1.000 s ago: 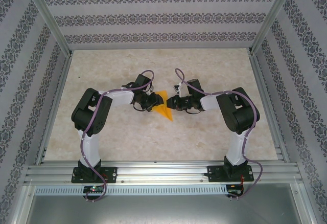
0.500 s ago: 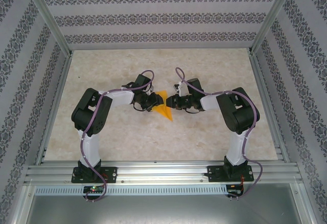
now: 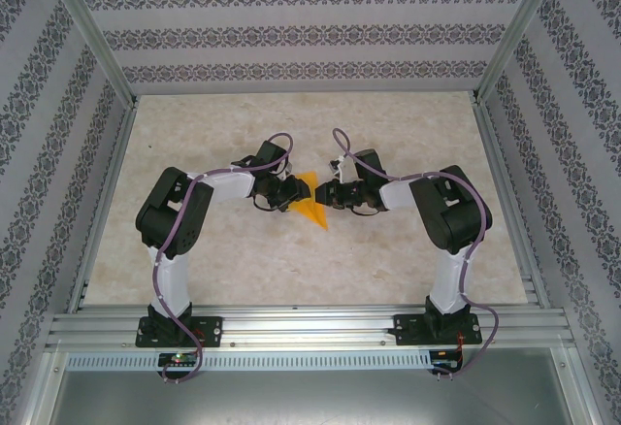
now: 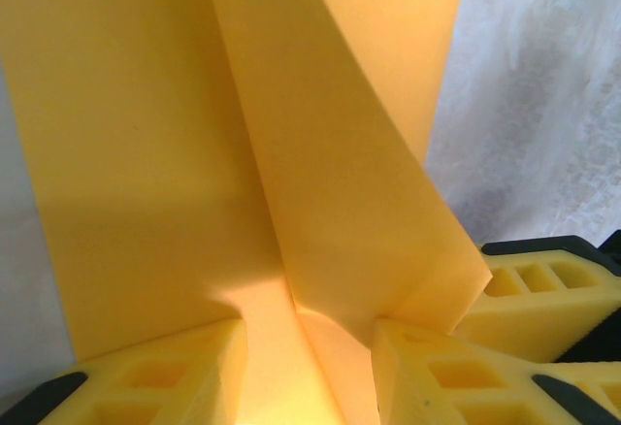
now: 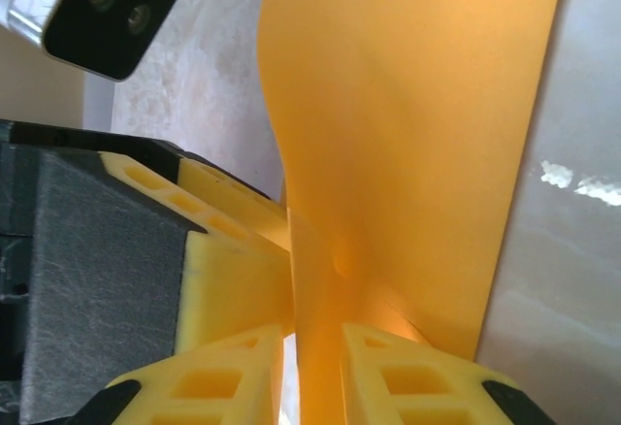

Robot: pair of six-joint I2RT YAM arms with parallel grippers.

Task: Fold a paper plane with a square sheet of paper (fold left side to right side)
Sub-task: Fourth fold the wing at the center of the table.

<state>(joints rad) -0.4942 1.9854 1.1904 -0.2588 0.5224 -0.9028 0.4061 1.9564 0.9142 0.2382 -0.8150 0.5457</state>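
— What do we see, starting from the near edge?

— We see the left arm (image 3: 178, 213) and right arm (image 3: 452, 213) rising from the bench (image 3: 243, 270) and bending inward toward the paper plane (image 3: 312, 209). It lies mid-bench, its point aimed back at the bases.

— And the grippers?

— At the plane's left flank, the left gripper (image 3: 297, 192) stands part open over the orange paper. At the plane's right flank, the right gripper (image 3: 324, 195) is closing around a standing flap. We see the two almost meeting over the plane. Beyond the plane, marbled bench runs to the patterned walls (image 3: 310, 37).
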